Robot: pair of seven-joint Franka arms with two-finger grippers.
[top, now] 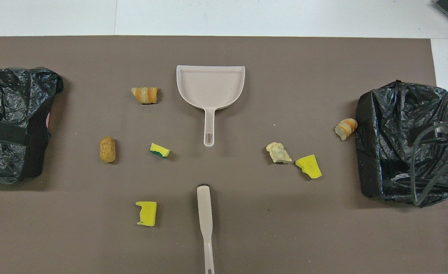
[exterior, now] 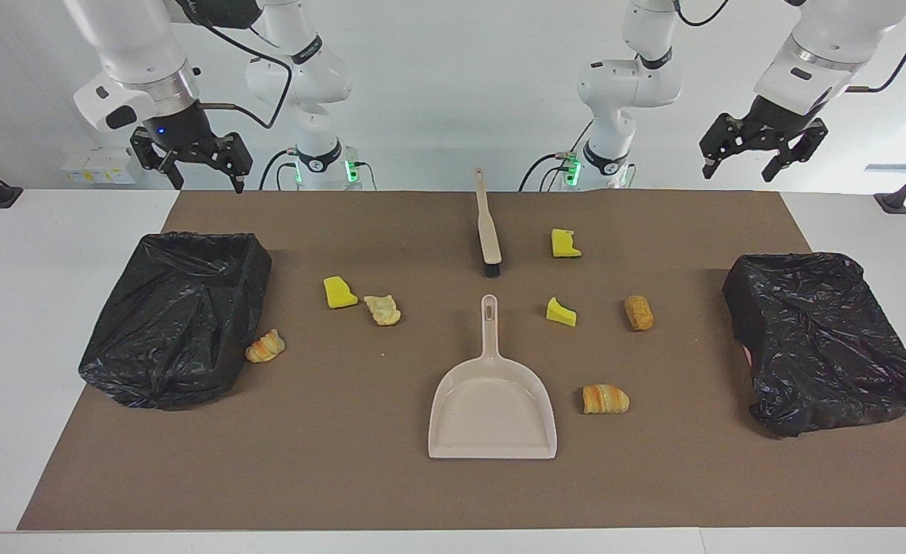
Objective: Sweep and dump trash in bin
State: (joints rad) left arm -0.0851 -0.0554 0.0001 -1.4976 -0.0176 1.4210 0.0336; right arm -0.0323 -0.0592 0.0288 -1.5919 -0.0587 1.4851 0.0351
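Note:
The trash lies scattered on the brown mat: three yellow sponge chunks [exterior: 340, 292] [exterior: 564, 243] [exterior: 561, 312] and several golden-brown bread pieces [exterior: 382, 309] [exterior: 265, 346] [exterior: 638, 312] [exterior: 605, 398]. A black-bagged bin [exterior: 180, 315] stands at the right arm's end of the table and another bin [exterior: 822, 338] at the left arm's end. My right gripper [exterior: 208, 181] hangs open and empty in the air above the first bin's end. My left gripper [exterior: 736, 173] hangs open and empty above the other end.
A beige dustpan [exterior: 493, 408] lies mid-mat, its handle pointing toward the robots. Nearer to the robots lies a beige brush [exterior: 487, 231], bristles toward the dustpan. One bread piece [top: 345, 128] rests against the bin [top: 406, 144] at the right arm's end.

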